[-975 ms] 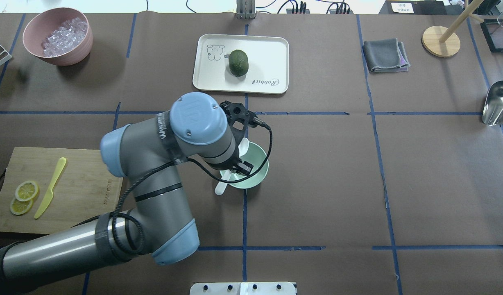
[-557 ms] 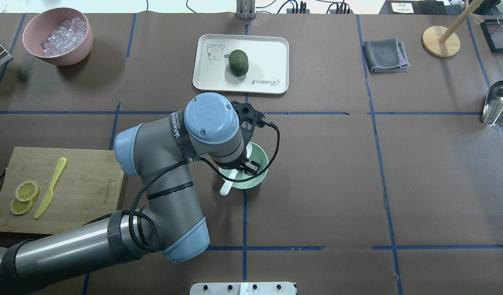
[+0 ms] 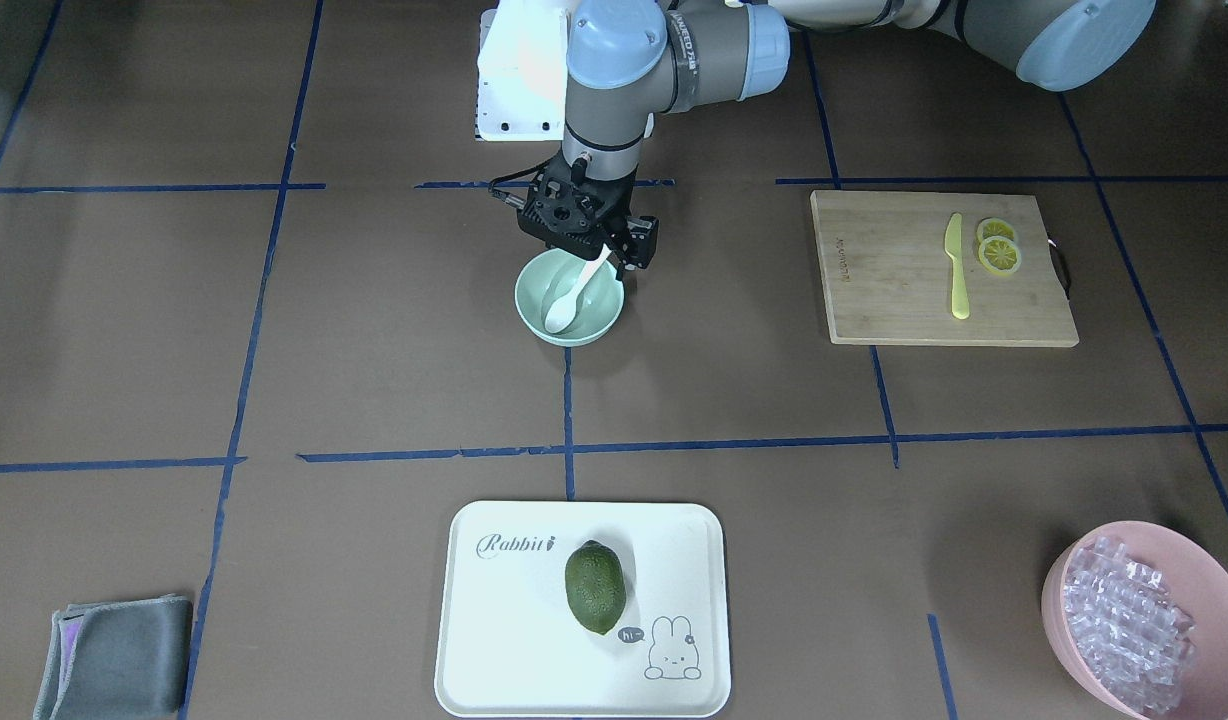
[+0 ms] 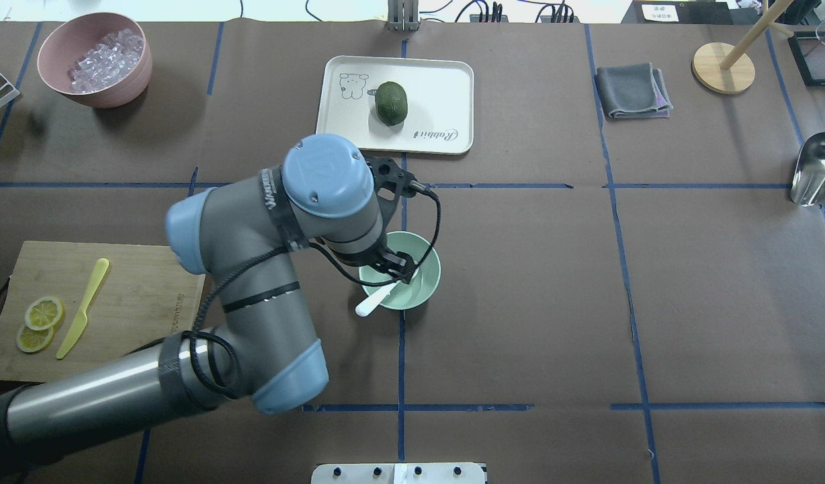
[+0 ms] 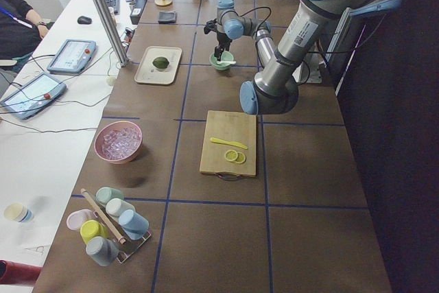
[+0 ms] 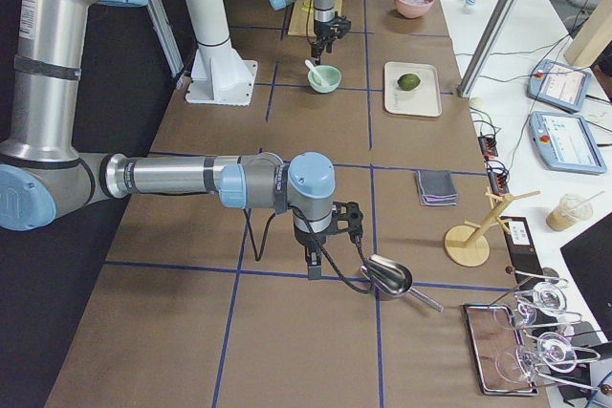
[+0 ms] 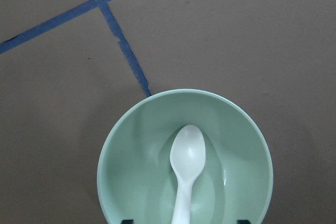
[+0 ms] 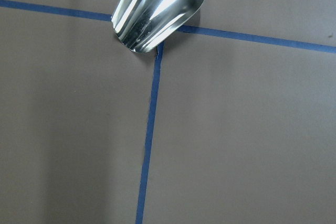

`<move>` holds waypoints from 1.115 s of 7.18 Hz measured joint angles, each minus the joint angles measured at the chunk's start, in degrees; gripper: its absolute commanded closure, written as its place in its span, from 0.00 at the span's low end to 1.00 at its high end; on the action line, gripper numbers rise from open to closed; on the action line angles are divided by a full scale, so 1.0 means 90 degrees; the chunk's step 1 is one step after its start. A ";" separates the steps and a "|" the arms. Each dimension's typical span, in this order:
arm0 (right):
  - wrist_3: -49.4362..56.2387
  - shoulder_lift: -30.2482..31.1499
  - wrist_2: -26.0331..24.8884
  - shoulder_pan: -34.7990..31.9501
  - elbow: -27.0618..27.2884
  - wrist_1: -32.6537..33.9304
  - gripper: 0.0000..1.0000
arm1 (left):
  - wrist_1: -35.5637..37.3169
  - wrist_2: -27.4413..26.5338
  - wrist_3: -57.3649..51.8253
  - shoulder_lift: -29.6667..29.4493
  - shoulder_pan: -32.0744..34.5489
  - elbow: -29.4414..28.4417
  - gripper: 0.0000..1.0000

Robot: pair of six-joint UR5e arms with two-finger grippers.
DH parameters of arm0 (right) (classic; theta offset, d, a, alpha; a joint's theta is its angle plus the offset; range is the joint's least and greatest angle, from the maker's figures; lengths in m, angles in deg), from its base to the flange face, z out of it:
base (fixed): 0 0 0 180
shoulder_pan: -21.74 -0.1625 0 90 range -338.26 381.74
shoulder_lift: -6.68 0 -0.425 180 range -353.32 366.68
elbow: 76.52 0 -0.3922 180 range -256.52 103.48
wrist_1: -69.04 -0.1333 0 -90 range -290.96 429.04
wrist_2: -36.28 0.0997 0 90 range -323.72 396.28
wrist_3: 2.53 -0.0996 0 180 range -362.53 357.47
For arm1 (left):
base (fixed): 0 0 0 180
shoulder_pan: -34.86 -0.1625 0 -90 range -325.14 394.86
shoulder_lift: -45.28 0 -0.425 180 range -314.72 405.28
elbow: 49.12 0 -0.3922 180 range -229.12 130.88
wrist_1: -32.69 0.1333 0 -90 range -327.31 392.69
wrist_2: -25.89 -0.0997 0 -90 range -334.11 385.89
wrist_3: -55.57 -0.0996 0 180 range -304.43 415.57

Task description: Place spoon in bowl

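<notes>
We find the spoon [image 7: 187, 153] lying in the bowl [image 7: 123, 150], its scoop resting on the pale green floor near the middle. Its handle leans up over the rim on the robot's side and pokes out past it in the overhead view. The left tool [image 3: 596, 256] hangs just above that handle with its jaws spread: the wrist view shows two dark tips at its lower edge, one on either side of the handle and apart from it. We judge the placing as good as done. The spoon looks like light, stiff, smooth plastic, so a nudge could skid it or tip it out. To take it again we would pinch the straight handle across its narrow width, not the scoop. The bowl seems light too and may slide on the brown bench [image 4: 587, 302]. Nothing crowds it: the tray [image 4: 446, 81] with a green fruit [image 4: 392, 103] sits well beyond, and the cutting board [image 4: 144, 316] with the yellow knife [image 4: 83, 306] and lemon slices [image 4: 39, 323] is well off to the left. Only the overhanging handle could catch the tool. The right tool [image 6: 313, 261] hovers far off, just beside a metal scoop [image 6: 387, 276]; we cannot tell whether it is spread or pressed together.
</notes>
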 measured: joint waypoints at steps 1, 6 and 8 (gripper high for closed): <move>-0.0045 -0.0003 0.0047 0.0000 -0.0009 0.0004 0.00 | 0.0272 0.0224 -0.0303 0.0428 0.0395 0.0436 0.00; -0.0220 -0.0039 0.0108 0.0007 -0.0056 -0.0006 0.00 | 0.0623 0.2121 -0.3610 0.2756 0.3891 0.1026 0.00; -0.0224 -0.0080 0.0107 0.0026 -0.0062 0.0001 0.00 | 0.0607 0.2730 -0.4701 0.3674 0.5054 0.0936 0.00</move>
